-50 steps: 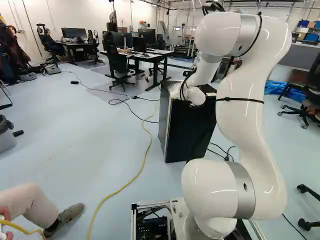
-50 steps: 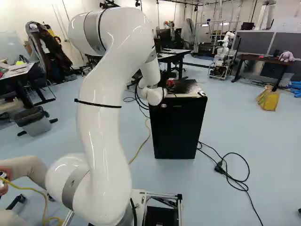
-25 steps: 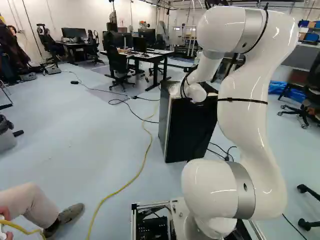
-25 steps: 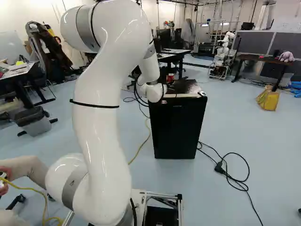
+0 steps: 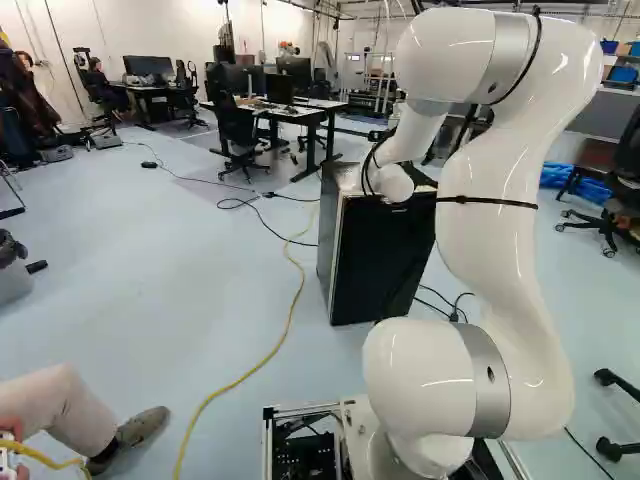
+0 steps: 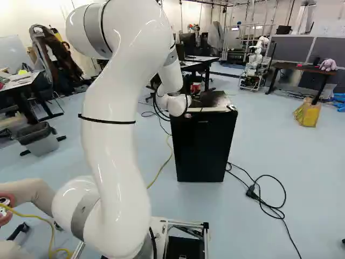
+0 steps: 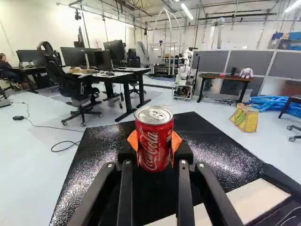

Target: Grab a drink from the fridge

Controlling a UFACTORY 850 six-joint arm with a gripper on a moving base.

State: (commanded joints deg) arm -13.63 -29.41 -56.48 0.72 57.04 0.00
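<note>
The end effector (image 7: 154,141) grasps the upright red soda can (image 7: 154,150) from both sides; a slow, straight rise clear of the mini-fridge (image 6: 201,148) should precede sideways travel.

The can (image 7: 154,141) has a glossy, smooth painted wall and a shiny bare-metal lid. Beneath it, the fridge top (image 7: 207,143) looks pebbled, with a wet-looking sheen; the fridge front (image 6: 202,151) looks smooth. Smooth, glossy white shells cover the arm (image 6: 116,167), banded in satin, metallic grey.
</note>
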